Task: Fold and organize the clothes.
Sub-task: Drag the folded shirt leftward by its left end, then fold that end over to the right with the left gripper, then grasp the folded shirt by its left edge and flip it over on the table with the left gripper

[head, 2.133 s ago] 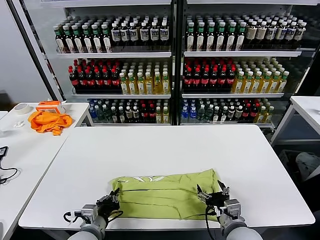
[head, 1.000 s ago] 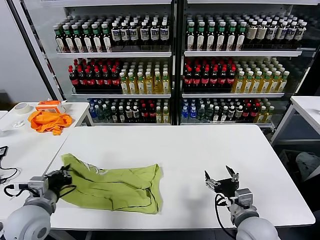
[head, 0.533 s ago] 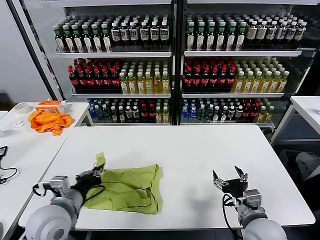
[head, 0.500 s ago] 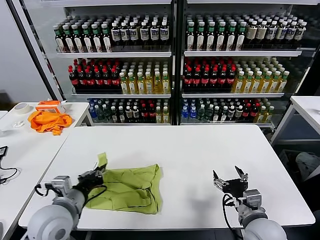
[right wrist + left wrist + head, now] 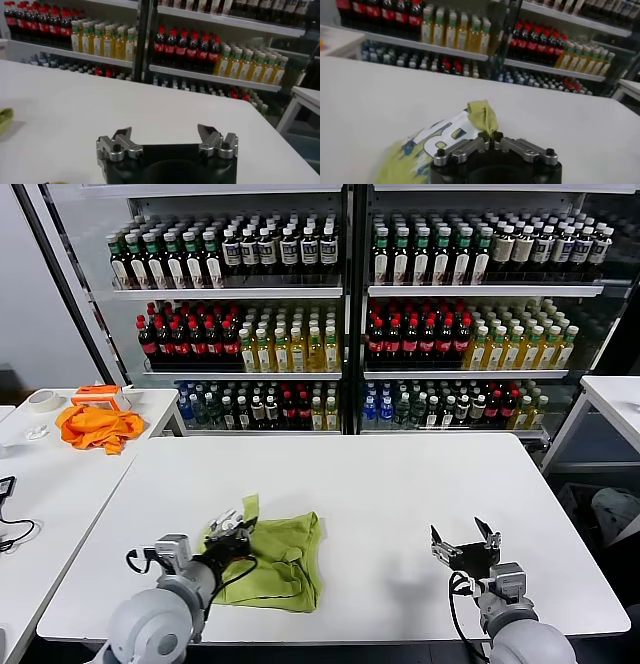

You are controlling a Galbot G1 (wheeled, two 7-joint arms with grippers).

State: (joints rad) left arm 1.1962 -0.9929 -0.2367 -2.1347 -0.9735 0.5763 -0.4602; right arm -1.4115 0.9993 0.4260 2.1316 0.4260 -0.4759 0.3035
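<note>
The clothes are one yellow-green T-shirt (image 5: 283,557), bunched in a loose fold on the white table (image 5: 380,484), left of centre near the front edge. My left gripper (image 5: 232,529) is shut on a raised corner of the T-shirt, held just above the pile's left part. In the left wrist view that pinched flap (image 5: 482,112) stands up between the closed fingers of the left gripper (image 5: 492,137), and a white print (image 5: 440,136) shows beside it. My right gripper (image 5: 463,546) hovers open and empty over bare table at the front right, well apart from the shirt; in its wrist view the right gripper (image 5: 167,137) holds nothing.
An orange cloth (image 5: 97,427) and a tape roll (image 5: 43,400) lie on a side table (image 5: 50,484) to the left. Glass-fronted shelves of bottles (image 5: 340,314) stand behind. Another table (image 5: 615,399) is at the far right.
My left gripper has carried the shirt's corner from the far left toward the middle, folding the left part over, so the pile is narrower. The right gripper has stayed open and drifted slightly right.
</note>
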